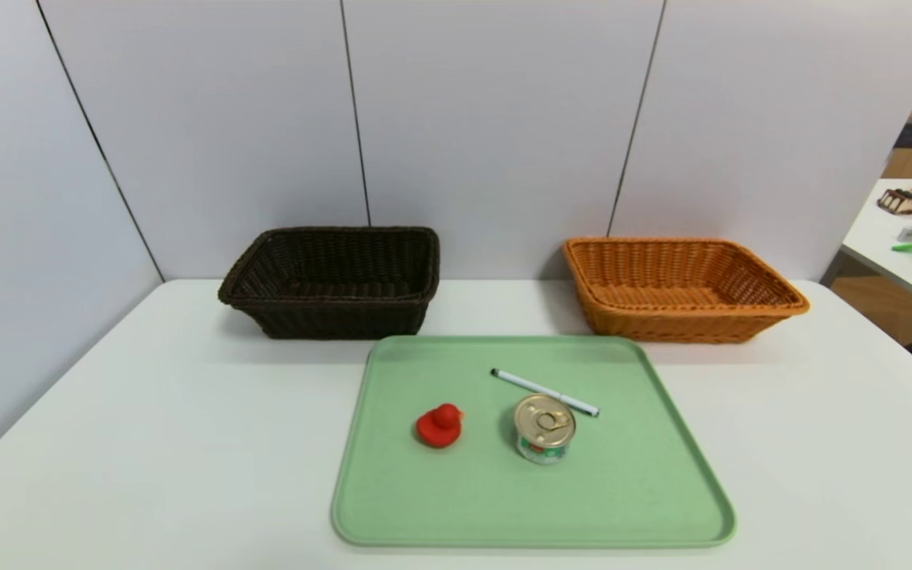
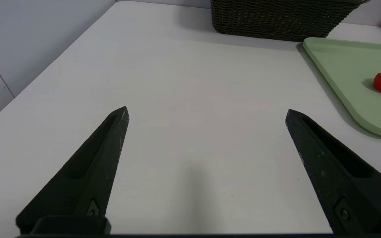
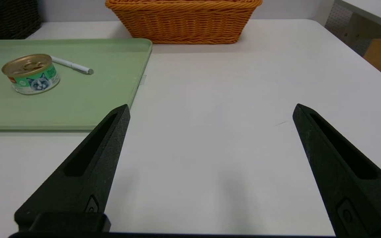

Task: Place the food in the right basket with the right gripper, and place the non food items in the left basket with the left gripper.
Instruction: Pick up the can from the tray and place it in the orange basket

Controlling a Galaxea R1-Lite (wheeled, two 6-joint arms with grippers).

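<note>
We count two rectangular woven wicker baskets at the back of the white counter (image 1: pixel 108 443): one dark brown, nearly black basket (image 1: pixel 333 281) on the left and one orange-tan basket (image 1: pixel 682 289) on the right, standing well apart, and neither shows anything inside. Just in front of them, between the two, lies one pale green plastic tray with rounded corners (image 1: pixel 440 507), and on it we count three things. One small red rubber duck with an orange beak (image 1: pixel 439 426) sits left of centre. One short round tin can with a gold pull-tab lid and a green and white label (image 1: pixel 545 429) stands upright near the duck, to its right. One thin white pen with dark tips (image 1: pixel 545 392) lies slantwise just behind the can. Our left gripper (image 2: pixel 207 112) hovers above bare counter left of the tray, jaws spread wide with nothing between them. Our right gripper (image 3: pixel 210 109) hovers above bare counter right of the tray, jaws likewise spread wide and holding nothing.
</note>
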